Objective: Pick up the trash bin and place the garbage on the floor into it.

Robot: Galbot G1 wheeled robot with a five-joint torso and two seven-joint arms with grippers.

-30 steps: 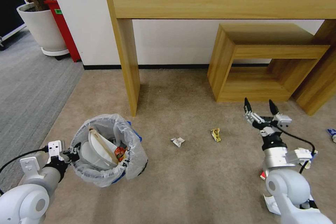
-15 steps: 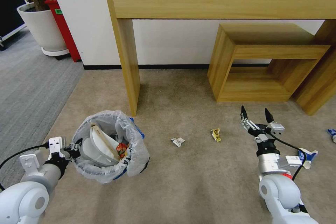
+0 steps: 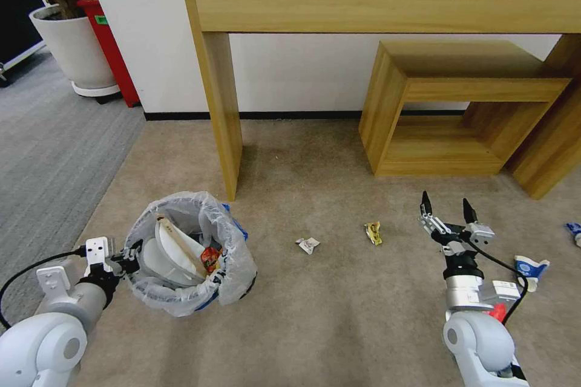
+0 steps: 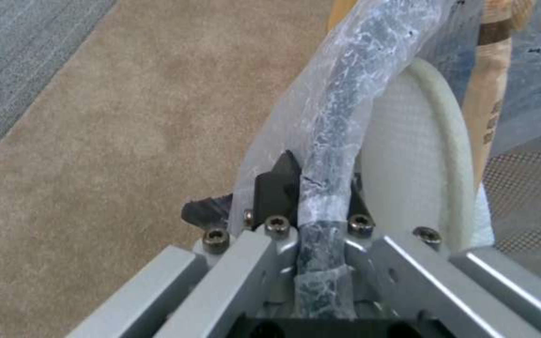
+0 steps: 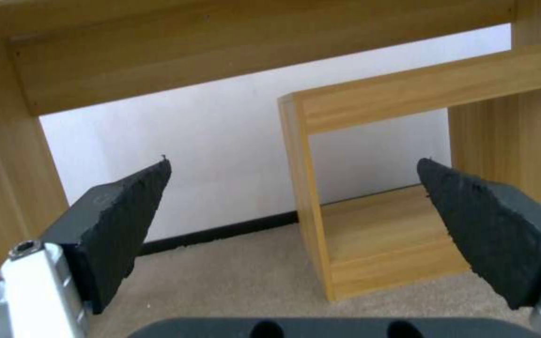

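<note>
Holding the bin by its rim, litter still scattered ahead

Gripping the bagged rim, the left gripper [image 4: 311, 188] has its jaws closed on the near edge of the trash bin [image 3: 190, 254], which sits low at the robot's left over the beige carpet [image 3: 315, 314]. A white slipper [image 3: 172, 248], a wooden stick [image 3: 178, 248] and a red wrapper [image 3: 210, 259] lie inside. The bin looks light and thin-walled; its film liner is slippery and loose, so the pinch should take in the hard rim under the bag, as it appears to, not the plastic alone.

The right gripper [image 3: 448, 211] hovers over the floor at the right, jaws spread wide and empty. A yellow wrapper [image 3: 373, 233] lies just beside it toward the bin, a white wrapper [image 3: 308, 245] further along. Both are flat, crinkly and weightless, best pinched at a raised fold. A blue-white wrapper [image 3: 531, 267] rests near the right arm
</note>
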